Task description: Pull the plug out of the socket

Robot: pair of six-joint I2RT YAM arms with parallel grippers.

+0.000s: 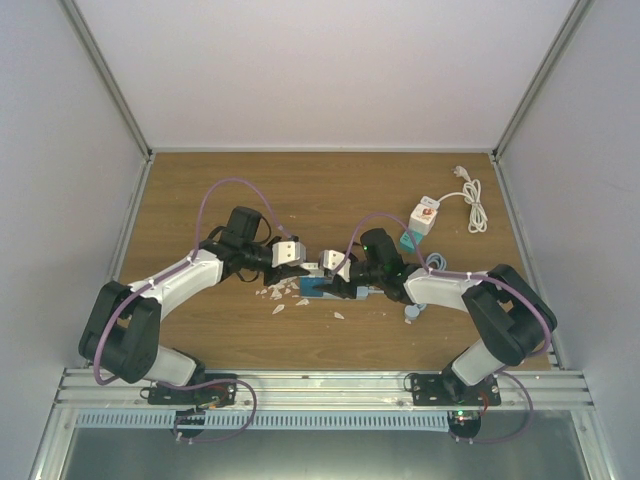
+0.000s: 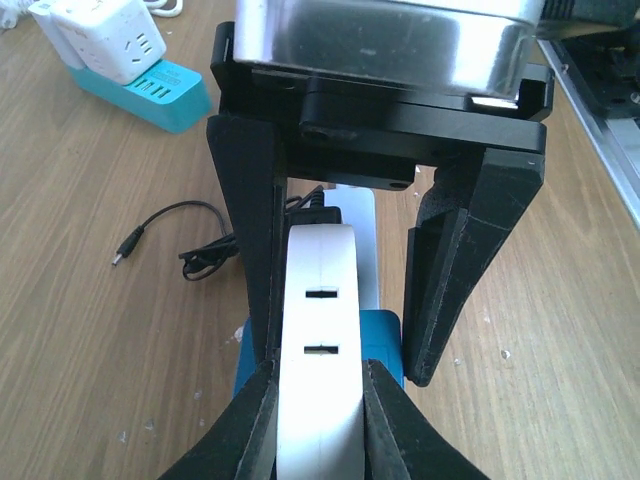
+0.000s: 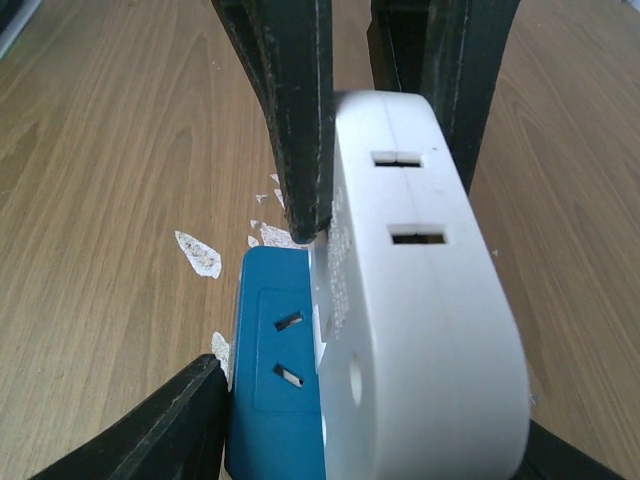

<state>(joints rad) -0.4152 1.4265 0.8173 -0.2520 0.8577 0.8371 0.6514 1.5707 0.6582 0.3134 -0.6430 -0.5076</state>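
A white plug [image 2: 320,330] sits on a blue socket strip [image 2: 385,335] at the table's middle [image 1: 318,290]. My left gripper [image 2: 320,375] is shut on the white plug, one finger pressed on each side. My right gripper [image 3: 370,410] straddles the blue socket [image 3: 275,400]; its left finger [image 3: 160,430] touches the blue side, and the other is mostly hidden behind the plug [image 3: 420,300]. In the left wrist view both right fingers stand at the socket's sides. The plug still lies against the socket's face. In the top view the left gripper [image 1: 303,266] and the right gripper [image 1: 336,280] meet over the socket.
A white cube socket on a teal base [image 1: 423,220] stands at the back right, also in the left wrist view [image 2: 120,50], with a white coiled cable [image 1: 472,205]. A thin black cable [image 2: 170,235] lies nearby. White flakes [image 1: 285,297] litter the wood. A small light-blue object [image 1: 412,312] lies by the right arm.
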